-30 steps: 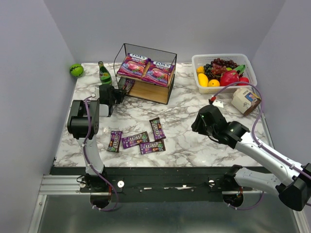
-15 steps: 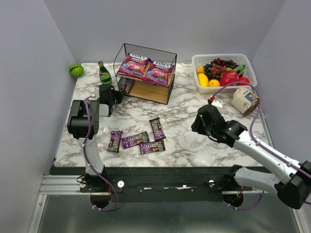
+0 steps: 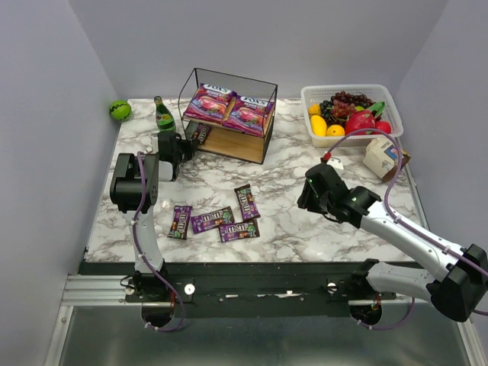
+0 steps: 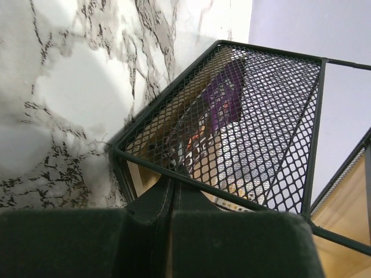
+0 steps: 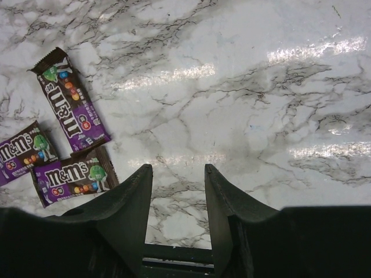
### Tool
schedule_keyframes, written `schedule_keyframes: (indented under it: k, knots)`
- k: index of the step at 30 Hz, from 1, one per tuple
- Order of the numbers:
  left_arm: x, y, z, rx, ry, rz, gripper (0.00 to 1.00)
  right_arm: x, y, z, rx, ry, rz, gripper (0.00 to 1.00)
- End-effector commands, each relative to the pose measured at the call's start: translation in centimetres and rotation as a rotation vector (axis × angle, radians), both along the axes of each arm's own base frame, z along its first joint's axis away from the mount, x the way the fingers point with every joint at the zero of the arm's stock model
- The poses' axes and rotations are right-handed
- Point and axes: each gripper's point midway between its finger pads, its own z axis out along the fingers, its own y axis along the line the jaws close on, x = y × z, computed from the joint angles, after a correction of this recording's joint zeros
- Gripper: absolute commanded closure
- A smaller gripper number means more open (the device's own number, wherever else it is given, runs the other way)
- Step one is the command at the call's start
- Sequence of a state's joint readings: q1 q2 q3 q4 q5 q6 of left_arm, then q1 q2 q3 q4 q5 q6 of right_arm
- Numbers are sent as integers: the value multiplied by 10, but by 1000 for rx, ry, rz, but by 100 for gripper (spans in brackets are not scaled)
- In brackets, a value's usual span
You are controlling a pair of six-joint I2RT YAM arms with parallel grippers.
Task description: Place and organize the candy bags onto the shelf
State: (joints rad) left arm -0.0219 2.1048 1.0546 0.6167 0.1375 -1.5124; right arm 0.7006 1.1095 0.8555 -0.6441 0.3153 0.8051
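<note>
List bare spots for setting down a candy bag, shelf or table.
Lower shelf board is bare right of one M&M's packet. Marble between shelf and fruit basket is open. Crowded: top tier, filled by two FOX'S bags; front-left marble, four loose packets.

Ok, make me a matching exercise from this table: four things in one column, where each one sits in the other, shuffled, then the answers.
Things:
1. FOX'S bags
2. loose M&M's packets
3. green bottle
4. green ball

Places:
A. far left corner of the marble table
B. top board of the shelf
C. lying flat on the marble, in front of the shelf
D. standing just left of the shelf

Pairs: 1-B, 2-C, 3-D, 4-A.
</note>
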Motion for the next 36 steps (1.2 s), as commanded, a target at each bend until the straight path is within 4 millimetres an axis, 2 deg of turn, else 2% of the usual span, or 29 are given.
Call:
schedule_keyframes:
  k: [1,4,5,8,10,11,16,17,18,22,25,29,30,32,33,34,36]
  knots:
    - [5,5,2,4,-27,21,92,9,8,12,32,-26,2,50]
    - [2,4,6,13,-33,12,74,10,11,14,37,-27,10,50]
    - [0,4,5,15,-30,11,65,10,11,13,38,-25,12,50]
    - [-5,4,11,27,-40,6,52,10,12,12,38,-21,16,50]
    - [-9,3,19,39,-56,-8,45,9,13,10,44,-18,21,45]
    - [-13,2,18,49,-52,-17,37,8,14,9,44,-16,26,43]
    - [-28,-3,33,109,-58,-63,32,7,18,8,65,-15,45,38]
    - [-34,-4,29,117,-47,-73,31,7,18,7,64,-14,47,38]
    - [-38,-9,37,122,-64,-88,31,6,19,6,66,-13,49,38]
    - [-62,-23,37,159,-30,-167,32,4,25,2,88,5,78,36]
    - [-92,-28,30,209,58,-254,32,1,36,-1,113,27,128,36]
    - [-140,-15,25,348,211,-319,34,2,61,3,168,1,262,33]
    - [-159,0,25,406,288,-288,34,5,68,4,176,-8,286,33]
    - [-182,19,25,509,364,-272,33,7,79,9,193,-9,317,32]
    - [-204,29,27,549,430,-263,33,9,81,3,180,7,319,32]
    - [-214,45,27,615,471,-211,34,6,88,3,195,26,346,32]
    - [-244,59,27,676,543,-201,34,7,95,3,199,35,359,32]
